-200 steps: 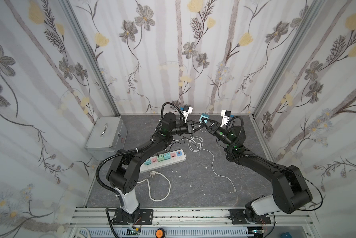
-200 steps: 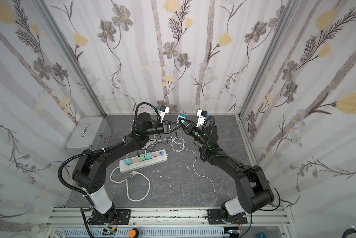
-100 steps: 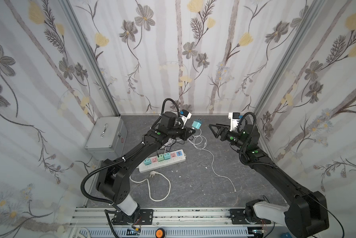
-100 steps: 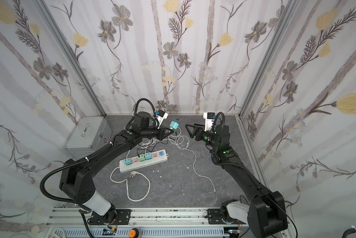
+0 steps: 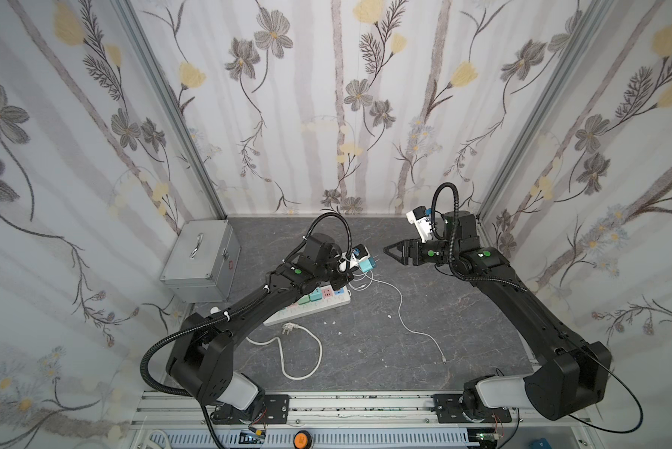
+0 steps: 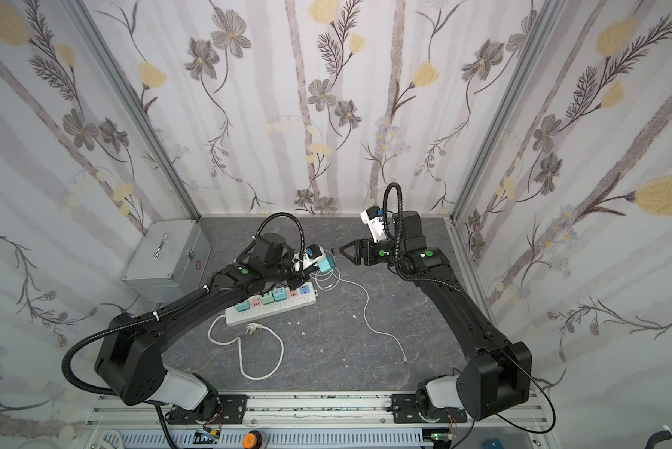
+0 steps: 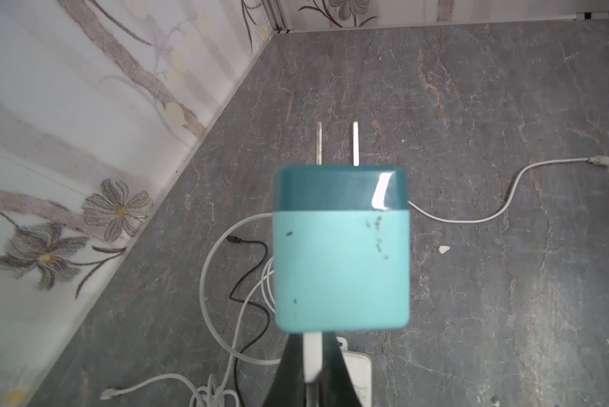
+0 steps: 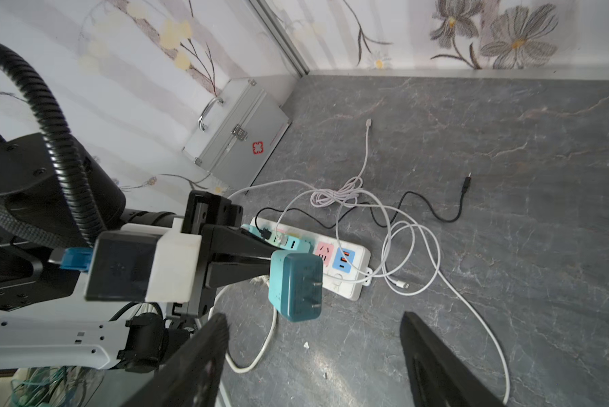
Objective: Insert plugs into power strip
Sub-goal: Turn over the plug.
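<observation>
Grey marbled tabletop (image 5: 424,311), floral walls (image 5: 326,116). Left gripper (image 8: 272,262) pinches teal plug (image 8: 296,285) at cable end, prongs forward, aloft near power strip (image 8: 349,285) end. Right gripper (image 8: 312,319) spread, empty, facing plug. Plug likely light, rigid, glossy: grip flat sides.

The plug (image 7: 342,246) is two-tone: pale mint body, dark teal cap. The power strip (image 8: 326,255) is white with pink and blue sockets. The counter (image 5: 365,369) is veined grey.
</observation>
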You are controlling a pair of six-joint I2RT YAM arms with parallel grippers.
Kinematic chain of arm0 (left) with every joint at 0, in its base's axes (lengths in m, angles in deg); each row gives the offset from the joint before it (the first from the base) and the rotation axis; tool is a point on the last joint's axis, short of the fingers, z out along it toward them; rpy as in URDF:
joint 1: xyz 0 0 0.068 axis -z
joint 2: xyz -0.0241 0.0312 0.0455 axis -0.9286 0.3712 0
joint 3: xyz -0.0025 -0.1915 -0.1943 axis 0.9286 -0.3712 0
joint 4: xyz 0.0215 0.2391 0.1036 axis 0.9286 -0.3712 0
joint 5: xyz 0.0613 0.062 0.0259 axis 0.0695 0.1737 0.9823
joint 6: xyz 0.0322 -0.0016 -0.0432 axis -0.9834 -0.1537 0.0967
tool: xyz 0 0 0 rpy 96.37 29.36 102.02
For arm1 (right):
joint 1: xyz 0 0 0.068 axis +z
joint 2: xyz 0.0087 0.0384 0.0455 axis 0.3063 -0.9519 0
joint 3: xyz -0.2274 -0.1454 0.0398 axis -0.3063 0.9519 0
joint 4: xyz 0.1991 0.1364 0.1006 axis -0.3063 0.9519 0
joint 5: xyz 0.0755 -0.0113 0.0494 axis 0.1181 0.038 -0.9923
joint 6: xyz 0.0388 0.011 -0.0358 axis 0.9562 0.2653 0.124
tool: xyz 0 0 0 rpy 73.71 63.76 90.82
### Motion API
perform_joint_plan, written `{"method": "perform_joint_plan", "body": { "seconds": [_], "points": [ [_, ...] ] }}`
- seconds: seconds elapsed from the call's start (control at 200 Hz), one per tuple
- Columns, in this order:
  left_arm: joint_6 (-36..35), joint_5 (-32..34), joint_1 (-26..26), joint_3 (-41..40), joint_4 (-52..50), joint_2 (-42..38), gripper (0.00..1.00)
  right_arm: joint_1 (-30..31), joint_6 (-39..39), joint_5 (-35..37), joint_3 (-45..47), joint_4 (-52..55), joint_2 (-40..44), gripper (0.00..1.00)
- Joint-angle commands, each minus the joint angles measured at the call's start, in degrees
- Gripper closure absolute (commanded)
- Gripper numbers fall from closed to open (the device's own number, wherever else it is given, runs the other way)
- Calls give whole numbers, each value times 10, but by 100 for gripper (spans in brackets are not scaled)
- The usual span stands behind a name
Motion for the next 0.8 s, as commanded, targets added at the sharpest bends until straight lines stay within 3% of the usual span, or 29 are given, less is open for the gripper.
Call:
{"method": "perform_joint_plan", "body": {
  "seconds": [0.0,0.29,0.595,0.795],
  "points": [
    [-137,-31,0,9,-5,-2,100,8,-5,-54,-10,35,-14,23],
    [-173,-39,7,-33,72,-9,100,31,-30,-91,-45,70,-86,29],
    [-182,-19,8,-43,89,-7,100,41,-56,-133,-63,93,-123,53],
    [-184,-10,8,-43,94,-4,100,41,-74,-140,-60,106,-125,58]
  ]
}}
